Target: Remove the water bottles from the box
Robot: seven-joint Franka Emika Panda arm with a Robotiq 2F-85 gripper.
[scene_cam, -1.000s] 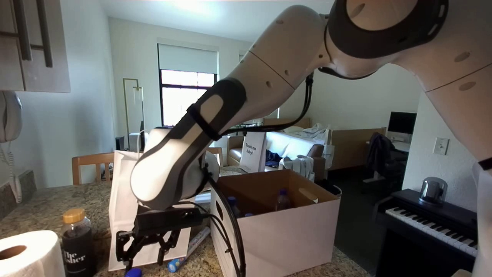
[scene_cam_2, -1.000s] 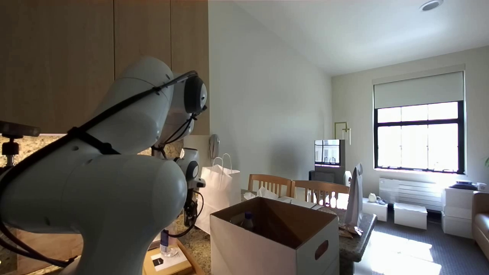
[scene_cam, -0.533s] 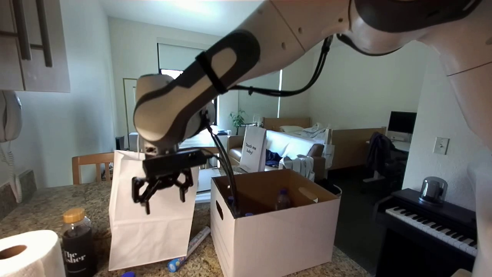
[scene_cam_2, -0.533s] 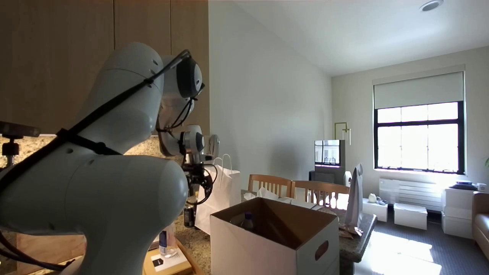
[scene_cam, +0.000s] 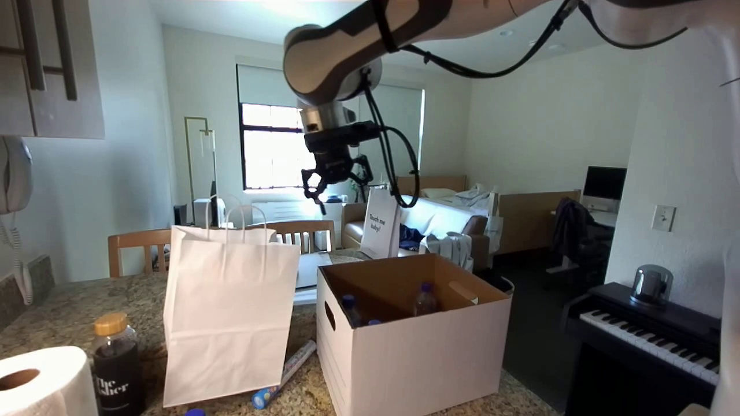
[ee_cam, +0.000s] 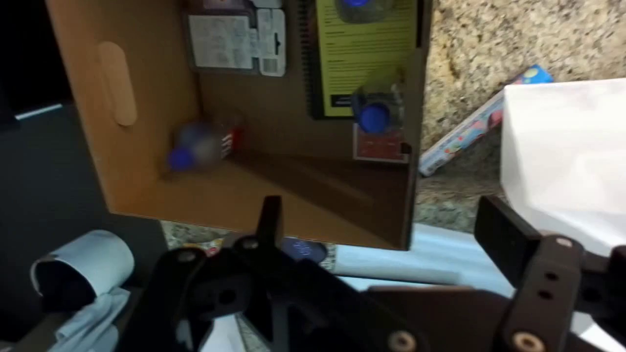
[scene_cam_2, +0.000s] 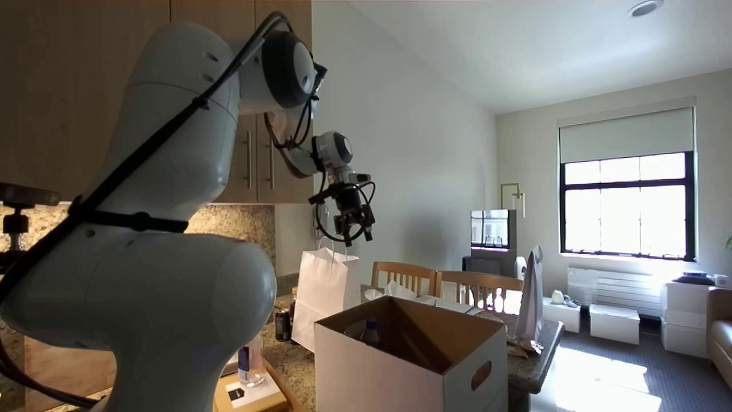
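Observation:
The white box (scene_cam: 425,358) stands on the counter, brown inside; it also shows in an exterior view (scene_cam_2: 377,372). Inside it are clear water bottles with blue caps: one bottle (scene_cam: 425,303) by the far wall, leaning in the wrist view (ee_cam: 198,144), a second bottle (ee_cam: 379,110) by the opposite wall, and a third (ee_cam: 364,10) at the frame's top edge. Outside the box, a clear bottle (scene_cam_2: 250,363) stands on a yellow carton. A blue cap (scene_cam: 195,412) shows at the bottom edge. My gripper (scene_cam: 343,201) is open and empty, high above the counter, beyond the box's edge (ee_cam: 384,215).
A white paper bag (scene_cam: 231,323) stands beside the box, with a colourful tube (scene_cam: 284,375) between them. A dark-brown bottle (scene_cam: 118,370) and a paper roll (scene_cam: 46,384) stand nearby. The box also holds a yellow notebook (ee_cam: 332,54) and packages (ee_cam: 234,41).
My gripper has risen from low beside the blue cap outside the box, past the paper bag, and moved toward the box. It stays open and empty. The bottles in the box have not moved.

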